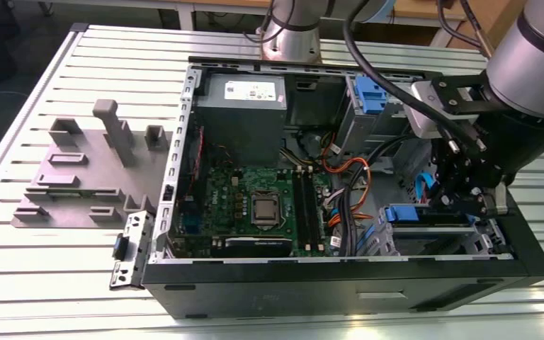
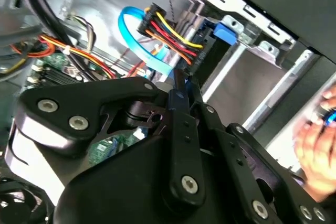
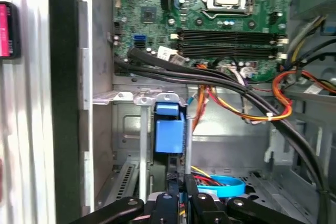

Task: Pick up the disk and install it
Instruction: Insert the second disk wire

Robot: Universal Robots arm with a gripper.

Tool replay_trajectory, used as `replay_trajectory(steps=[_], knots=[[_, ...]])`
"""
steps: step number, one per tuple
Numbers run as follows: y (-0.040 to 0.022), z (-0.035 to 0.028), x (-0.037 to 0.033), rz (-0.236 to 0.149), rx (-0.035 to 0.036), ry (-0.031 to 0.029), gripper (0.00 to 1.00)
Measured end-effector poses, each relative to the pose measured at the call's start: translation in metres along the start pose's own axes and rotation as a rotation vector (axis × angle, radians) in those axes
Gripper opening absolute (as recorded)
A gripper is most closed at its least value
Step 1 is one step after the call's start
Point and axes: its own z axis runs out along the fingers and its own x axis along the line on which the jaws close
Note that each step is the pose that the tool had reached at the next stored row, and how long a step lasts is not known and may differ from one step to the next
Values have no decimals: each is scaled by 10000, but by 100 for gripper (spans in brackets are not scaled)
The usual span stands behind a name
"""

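Gripper (image 1: 459,204) of the arm is low inside the open computer case (image 1: 173,184), at the corner on the exterior view's right, just above the metal drive cage (image 1: 442,237). In both wrist views its two black fingers (image 2: 181,124) stand together, with almost no gap, and I see nothing held between them.

The disk (image 1: 414,214) sits already in the drive cage, apart from the fingers. Mostly its blue plastic bracket shows, between the grey metal rails; the silver body is nearly all hidden by the cage. In the first wrist view the blue bracket end (image 3: 169,129) stands just beyond the fingertips, in line with them. In the second wrist view the fingertips are near a black connector (image 2: 197,51) with red, yellow and black wires, and a flat blue cable (image 2: 137,39) curves beside it.

The motherboard (image 1: 253,205) lies on the case floor, and the grey power supply (image 1: 241,106) is at the far end. Another blue clip (image 1: 371,92) sits in the upper bay. On the slatted table (image 1: 54,71), at the exterior view's left, stands a grey fixture (image 1: 83,170). A person's hand (image 2: 315,140) shows blurred outside the case in the second wrist view
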Motion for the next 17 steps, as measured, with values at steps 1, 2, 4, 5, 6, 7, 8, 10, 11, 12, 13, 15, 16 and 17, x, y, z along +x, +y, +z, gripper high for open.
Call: replay_trajectory(steps=[1, 2, 4, 5, 6, 7, 8, 10, 11, 12, 13, 15, 16, 17], knots=[[0, 0, 7, 15, 1, -143, 16], [0, 0, 18, 29, 2, -280, 16], [0, -2, 50, 47, 4, -448, 16], [1, -2, 70, 52, 4, -492, 16], [1, -3, 93, 53, 4, -508, 16], [1, -2, 120, 54, 4, -524, 16], [2, -1, 140, 59, 4, -555, 16], [2, 1, 168, 70, 5, -664, 16], [2, 2, 174, 74, 6, -702, 16], [2, 3, 178, 76, 6, -727, 16], [2, 4, 179, 78, 6, -744, 16], [3, 13, 179, 79, 6, -754, 16], [4, 18, 180, 79, 5, -758, 16], [4, 23, 181, 80, 6, -764, 16]])
